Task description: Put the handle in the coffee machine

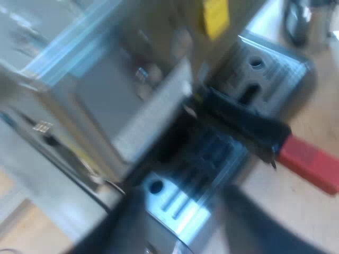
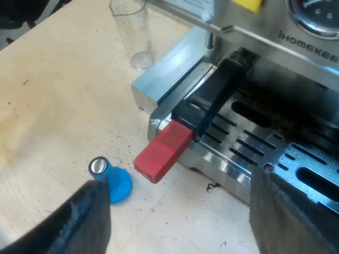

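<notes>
**Coffee machine**: We list a steel body with a round dial and a yellow tag on its front face. A slotted drip tray sits at its foot.

**Handle**: It is dark and sits at the coffee machine's front. Its inner end is tucked under the front face and its length runs out above the drip tray. Its red end juts past the tray's edge, over the table. We cannot tell whether it is locked in place. Neither gripper touches it.

**Left gripper**: We note its fingers apart with nothing between them. It hangs over a corner of the drip tray, near the handle but clear of it.

**Right gripper**: Its fingers are spread wide and hold nothing. It hovers over the table just off the tray's outer edge, and the red end lies beyond the gap between the fingers. One finger is close to the tamper.

**Tamper**: It is blue with a shiny metal end and rests on the table near the red end, apart from it. It stands upright.

**Measuring glass**: It is clear and upright, on the table just beside the coffee machine's base.

**Table**: It is pale wood, with dark specks scattered near the tray's outer edge.
</notes>
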